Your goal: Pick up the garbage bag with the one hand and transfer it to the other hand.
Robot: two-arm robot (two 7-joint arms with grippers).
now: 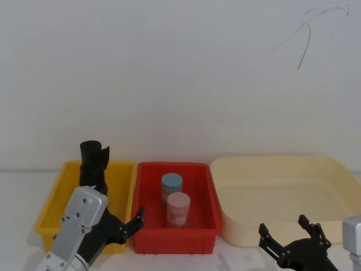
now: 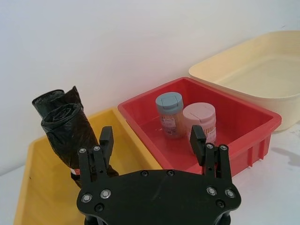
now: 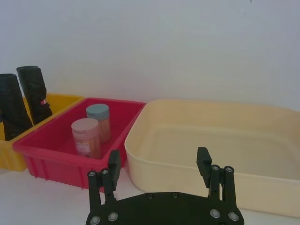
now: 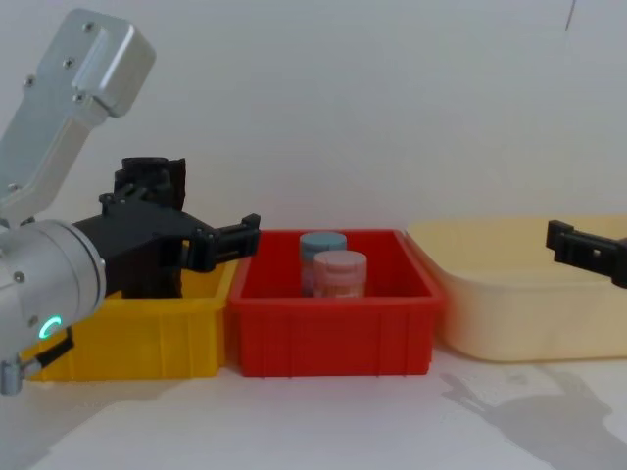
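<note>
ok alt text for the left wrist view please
The open left gripper hovers near a yellow bin where the garbage bag stands beside a slimmer black roll. Alongside, a red bin holds a blue-lidded jar and a pink-lidded jar, then comes a cream tub.

Bright, even indoor light on a white wall (image 1: 180, 68) and pale bench (image 4: 323, 421). In the chest view a soft grey shadow lies on the bench before the cream tub (image 4: 509, 323). The red bin (image 2: 255, 140) has a mild sheen on its floor; the black garbage bag (image 2: 66, 133) glints faintly on its wrinkles
</note>
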